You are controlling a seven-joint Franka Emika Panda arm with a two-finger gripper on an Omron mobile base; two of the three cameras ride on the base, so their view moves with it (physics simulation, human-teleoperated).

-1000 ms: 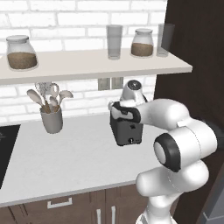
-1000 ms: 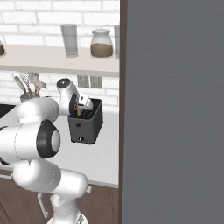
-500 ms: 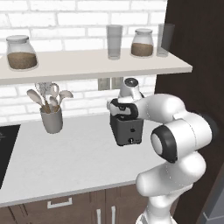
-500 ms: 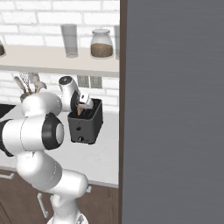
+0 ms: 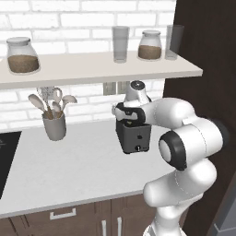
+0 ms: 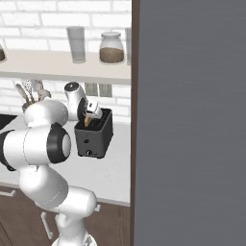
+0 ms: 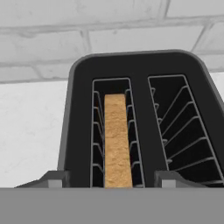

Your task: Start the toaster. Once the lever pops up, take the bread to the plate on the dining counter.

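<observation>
The gripper (image 6: 88, 116) is above the bread (image 7: 117, 140) in the toaster (image 5: 133, 137), not holding it.

A pale grey-white kitchen worktop (image 5: 69, 170) runs along a white brick wall, bearing a dark grey two-slot toaster (image 5: 133, 137) and, well apart to its left, a grey utensil crock (image 5: 54, 126). Above, a white wall shelf (image 5: 92, 69) carries two brown-filled glass jars (image 5: 22, 55) and two empty glass tumblers (image 5: 120, 44).
</observation>
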